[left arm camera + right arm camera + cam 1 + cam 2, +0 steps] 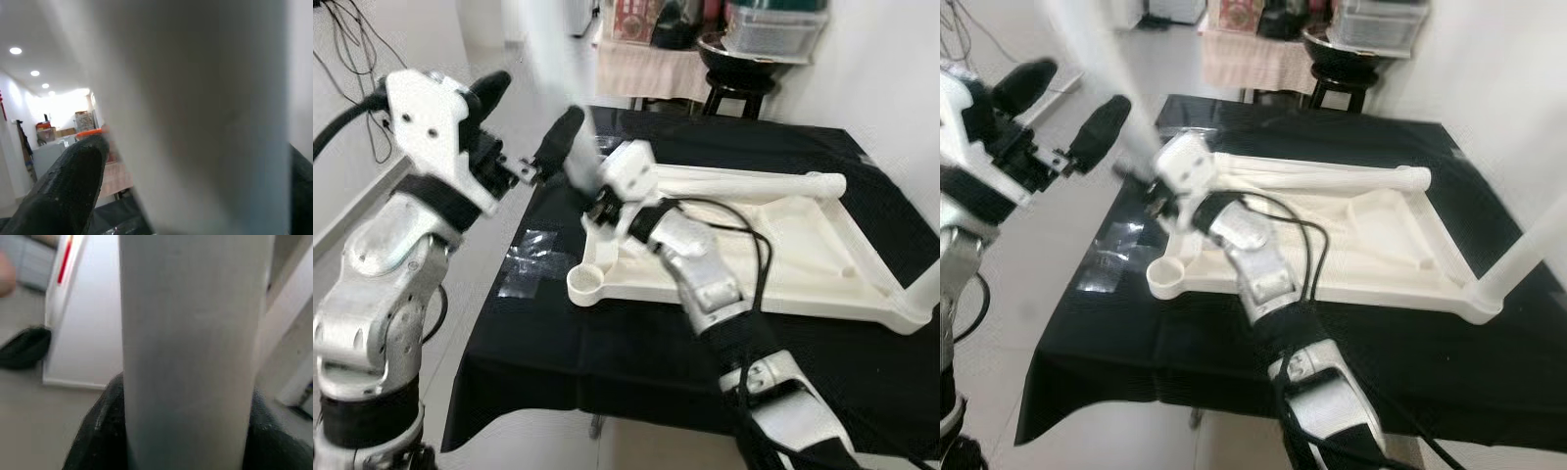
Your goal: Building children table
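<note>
The white table top (773, 250) lies upside down on the black-covered table. One leg (920, 289) stands up from its near right corner, and another leg (744, 181) lies along the far side. The near left corner has a round socket (587, 286) with nothing in it. My right gripper (590, 193) is shut on a third white leg (570, 137), blurred and tilted up to the left above that corner. That leg (190, 352) runs between black fingers (100, 431). My left gripper (536, 106) is open, its fingers (63, 191) on either side of the leg (205, 122).
The black cloth (607, 362) reaches the table's near edge, with shiny tape patches (530, 259) at its left. Behind the table stand a stool with a dark bowl (734, 54) and a cluttered shelf (651, 49). Pale floor (499, 206) lies to the left.
</note>
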Available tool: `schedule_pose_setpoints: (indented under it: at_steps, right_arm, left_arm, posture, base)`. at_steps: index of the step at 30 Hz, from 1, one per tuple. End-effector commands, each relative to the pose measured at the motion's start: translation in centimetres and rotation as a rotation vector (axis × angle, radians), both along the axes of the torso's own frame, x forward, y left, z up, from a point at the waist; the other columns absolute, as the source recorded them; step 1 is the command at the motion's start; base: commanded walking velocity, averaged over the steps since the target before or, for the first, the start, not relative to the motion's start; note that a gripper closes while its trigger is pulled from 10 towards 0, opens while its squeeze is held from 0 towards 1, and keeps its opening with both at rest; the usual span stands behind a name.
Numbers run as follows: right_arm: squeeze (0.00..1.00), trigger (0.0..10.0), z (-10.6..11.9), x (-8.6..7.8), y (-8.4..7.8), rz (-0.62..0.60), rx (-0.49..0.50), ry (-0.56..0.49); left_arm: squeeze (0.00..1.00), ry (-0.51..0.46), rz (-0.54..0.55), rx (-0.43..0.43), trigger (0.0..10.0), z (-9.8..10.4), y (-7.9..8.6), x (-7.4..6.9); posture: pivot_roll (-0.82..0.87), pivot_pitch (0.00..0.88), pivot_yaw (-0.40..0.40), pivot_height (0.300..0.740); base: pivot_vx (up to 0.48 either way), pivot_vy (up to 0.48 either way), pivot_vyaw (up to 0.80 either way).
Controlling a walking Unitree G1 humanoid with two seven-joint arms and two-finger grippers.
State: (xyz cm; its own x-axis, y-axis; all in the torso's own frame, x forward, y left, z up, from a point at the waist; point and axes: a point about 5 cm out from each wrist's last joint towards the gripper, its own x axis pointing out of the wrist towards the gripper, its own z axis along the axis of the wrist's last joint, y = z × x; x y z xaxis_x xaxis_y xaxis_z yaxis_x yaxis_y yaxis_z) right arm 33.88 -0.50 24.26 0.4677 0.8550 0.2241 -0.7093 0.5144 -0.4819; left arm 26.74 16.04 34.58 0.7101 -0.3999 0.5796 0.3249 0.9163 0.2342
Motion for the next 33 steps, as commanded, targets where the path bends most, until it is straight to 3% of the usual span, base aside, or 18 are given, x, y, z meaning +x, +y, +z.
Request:
schedule_pose_setpoints:
  at_steps: [1, 5, 6, 7, 8, 15, 23, 24, 25, 27, 28, 29, 31, 33]
  right_arm:
    - [0.0, 10.0, -0.1, -0.4, 0.6, 0.042, -0.025, -0.044]
    - [0.0, 10.0, -0.3, -0.2, 0.6, 0.031, -0.033, -0.04]
    - [0.0, 10.0, -0.4, -0.1, 0.6, 0.022, -0.039, -0.044]
    - [0.0, 10.0, -0.4, -0.1, 0.6, 0.022, -0.039, -0.044]
    - [0.0, 10.0, -0.7, 0.2, 0.4, -0.011, -0.039, -0.034]
    - [0.0, 10.0, -1.6, 1.6, -0.9, -0.158, -0.022, 0.033]
    - [0.0, 10.0, -2.1, 2.1, -1.3, -0.177, 0.004, 0.109]
    - [1.0, 10.0, -2.3, 1.9, -1.2, -0.13, 0.029, 0.155]
    - [1.0, 10.0, -2.3, 1.6, -1.0, -0.056, 0.047, 0.195]
    - [1.0, 10.0, -2.3, 1.6, -1.0, -0.056, 0.047, 0.195]
    - [1.0, 10.0, -2.3, 1.2, -0.8, 0.033, 0.053, 0.213]
    - [1.0, 10.0, -2.3, 1.2, -0.8, 0.033, 0.053, 0.213]
    - [1.0, 10.0, -2.6, -0.5, -0.1, 0.259, -0.011, 0.214]
    - [1.0, 10.0, -2.6, -0.5, -0.1, 0.259, -0.011, 0.214]
  left_arm:
    - [1.0, 0.004, -0.003, -0.002, 10.0, 0.1, -0.2, 0.5]
    - [1.0, 0.009, -0.031, -0.015, 10.0, 0.1, -0.4, 0.6]
    - [0.0, 0.009, -0.048, -0.023, 1.2, 0.2, -0.5, 0.6]
    - [0.0, 0.009, -0.048, -0.023, 1.2, 0.2, -0.5, 0.6]
    - [0.0, 0.014, -0.073, -0.039, 0.0, 0.1, -0.7, 0.5]
    - [0.0, 0.038, -0.161, -0.081, 0.0, -0.4, -1.2, 0.4]
    - [0.0, 0.05, -0.227, -0.063, 0.0, -0.6, -1.4, 0.4]
    - [0.0, 0.072, -0.306, -0.026, 0.0, -0.9, -1.8, 0.2]
    - [0.0, 0.095, -0.402, 0.027, 0.0, -1.3, -2.2, -0.2]
    - [0.0, 0.095, -0.402, 0.027, 0.0, -1.3, -2.2, -0.2]
    - [0.0, 0.123, -0.522, 0.099, 0.0, -1.8, -2.5, -0.8]
    - [0.0, 0.123, -0.522, 0.099, 0.0, -1.8, -2.5, -0.8]
    - [0.0, 0.202, -0.81, 0.259, 0.0, -2.9, -2.7, -2.8]
    - [0.0, 0.202, -0.81, 0.259, 0.0, -2.9, -2.7, -2.8]
  posture:
    - [0.01, 0.0, -0.042, 0.74]
    - [0.01, 0.0, -0.038, 0.74]
    - [0.01, 0.0, -0.038, 0.74]
    - [0.01, 0.0, -0.038, 0.74]
    - [0.01, 0.0, -0.037, 0.74]
    - [0.01, 0.0, -0.038, 0.74]
    - [0.0, 0.0, -0.035, 0.74]
    - [0.01, 0.0, -0.036, 0.74]
    - [0.01, 0.0, -0.037, 0.74]
    - [0.01, 0.0, -0.037, 0.74]
    - [0.01, 0.0, -0.038, 0.74]
    - [0.01, 0.0, -0.038, 0.74]
    - [0.01, 0.0, -0.041, 0.74]
    - [0.01, 0.0, -0.041, 0.74]
  base:
    - [0.0, 0.0, 0.0]
    - [0.0, 0.0, 0.0]
    - [0.0, 0.0, 0.0]
    - [0.0, 0.0, 0.0]
    - [0.0, 0.0, 0.0]
    - [0.0, 0.0, 0.0]
    - [0.0, 0.0, 0.0]
    - [0.0, 0.0, 0.0]
    - [0.0, 0.0, 0.0]
    - [0.0, 0.0, 0.0]
    - [0.0, 0.0, 0.0]
    - [0.0, 0.0, 0.0]
    - [0.0, 0.0, 0.0]
    - [0.0, 0.0, 0.0]
